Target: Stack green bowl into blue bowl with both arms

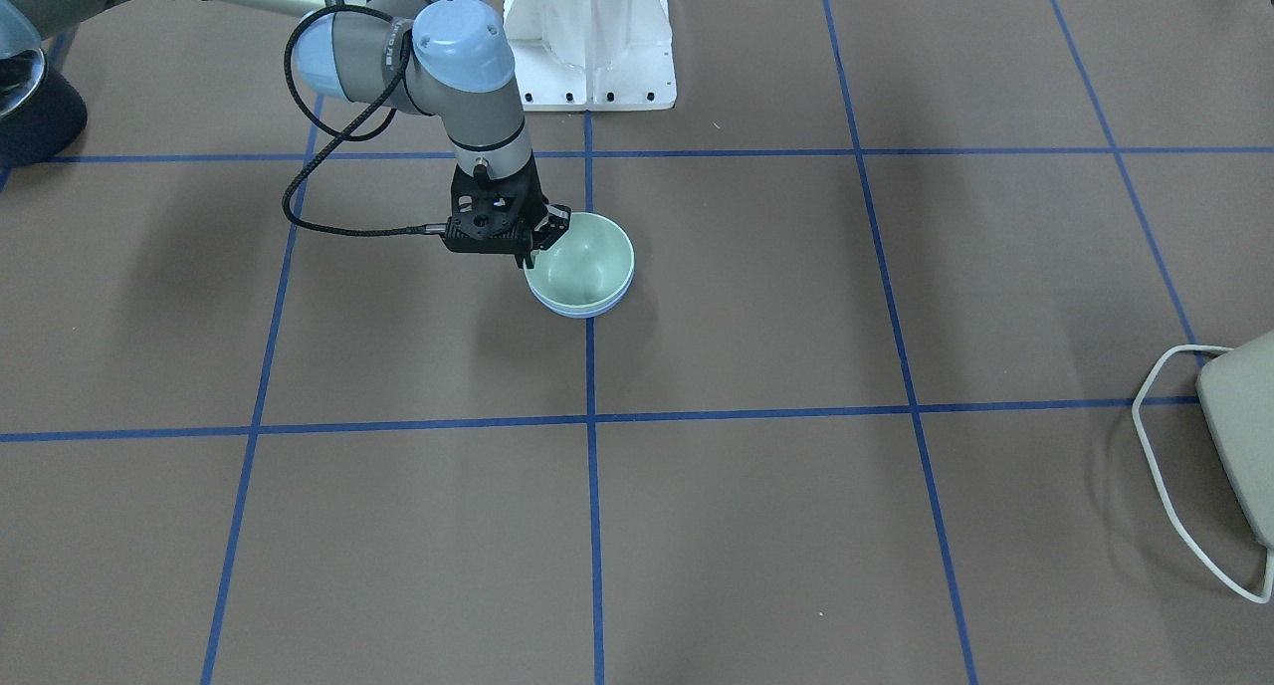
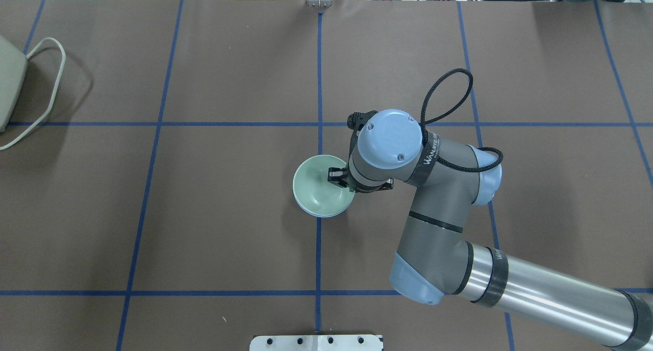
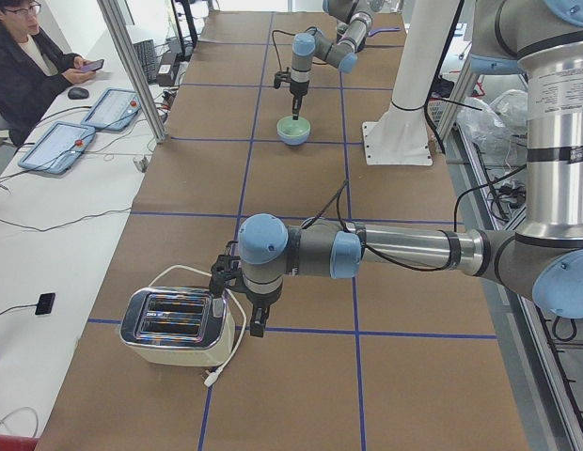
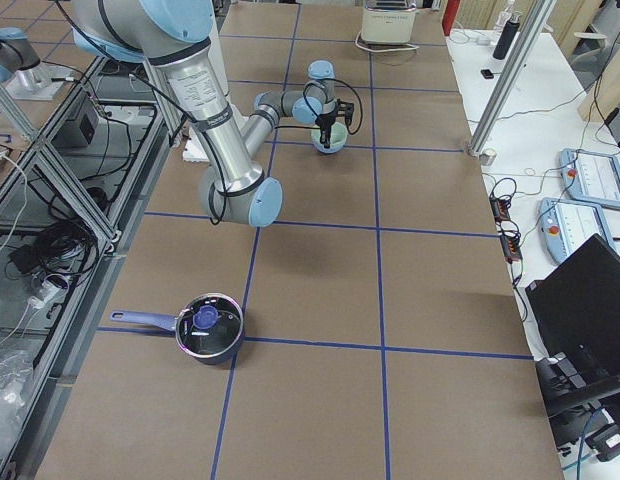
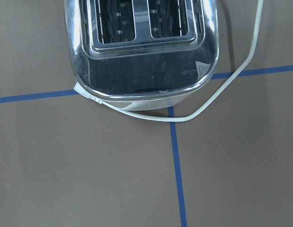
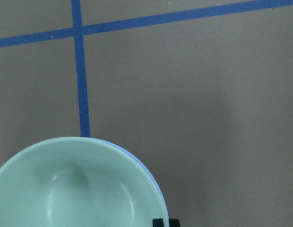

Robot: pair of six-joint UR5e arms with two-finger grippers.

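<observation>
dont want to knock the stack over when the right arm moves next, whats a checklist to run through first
1. green bowl nested in blue bowl: ok
2. stack level on the table: ok
3. right tool straddling the green bowl's rim, one finger inside: ok
4. right tool's grip released: cannot tell
5. left tool far from the bowls, by the toaster: ok

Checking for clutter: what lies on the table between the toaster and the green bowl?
Only bare brown table crossed by blue tape lines, seen in the overhead view, from the toaster and its cord to the green bowl.
</observation>
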